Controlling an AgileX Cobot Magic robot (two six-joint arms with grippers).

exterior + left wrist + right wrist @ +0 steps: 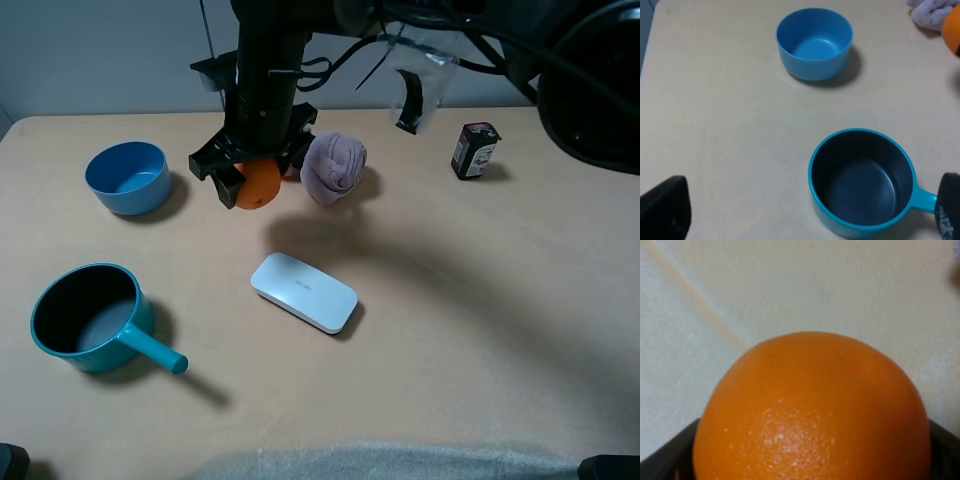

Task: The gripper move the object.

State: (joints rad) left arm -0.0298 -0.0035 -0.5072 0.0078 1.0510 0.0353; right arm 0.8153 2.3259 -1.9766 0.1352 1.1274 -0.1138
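Note:
The orange fruit point(258, 187) is held between the two black fingers of my right gripper point(255, 178), which reaches across to the left half of the table beside the blue bowl. In the right wrist view the orange point(812, 410) fills the frame, with dark fingers at both lower corners. It also shows at the edge of the left wrist view point(952, 30). It is held clear of the table. My left gripper point(807, 207) is open and empty, its fingertips point(665, 207) wide apart in front of the teal pot.
A blue bowl point(127, 177) stands at the left. A teal pot with a handle point(85, 318) is at the front left. A mauve cloth bundle point(334, 167) lies right beside the orange. A white flat device point(303, 292) is in the middle and a small dark jar point(474, 150) at the back right.

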